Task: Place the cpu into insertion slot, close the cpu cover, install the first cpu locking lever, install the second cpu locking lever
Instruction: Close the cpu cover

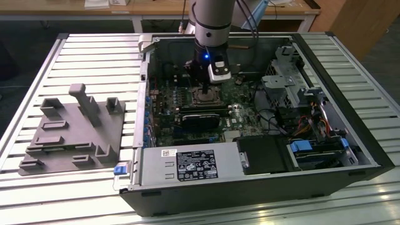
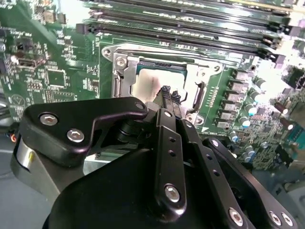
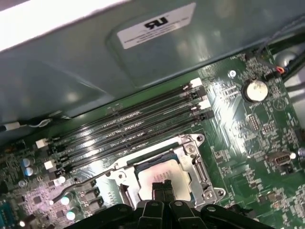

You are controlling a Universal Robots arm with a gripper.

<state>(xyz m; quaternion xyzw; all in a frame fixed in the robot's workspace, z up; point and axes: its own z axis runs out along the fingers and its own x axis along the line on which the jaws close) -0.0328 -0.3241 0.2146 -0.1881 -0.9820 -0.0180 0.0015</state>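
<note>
The cpu [image 2: 147,82] lies flat in the insertion slot [image 3: 151,159] on the green board, its pale metal top showing in both wrist views. The silver cpu cover [image 3: 193,164] lies down around it, framing the chip [image 3: 159,171] through its window. My gripper [image 2: 170,94] stands right over the chip's middle with its two black fingers pressed together, nothing between them. The tips [image 3: 162,185] are at or just above the chip's top. In the exterior view the gripper [image 1: 205,91] hangs inside the open computer case over the socket [image 1: 204,98]. A thin metal lever [image 3: 81,187] juts out beside the socket.
Long black memory slots [image 3: 128,125] run beside the socket. A silver power-supply box [image 1: 190,165] with a black label sits at the case's near edge, and drive bays with cables [image 1: 300,108] are at the exterior view's right. A grey fixture [image 1: 69,131] lies on the slatted table outside the case.
</note>
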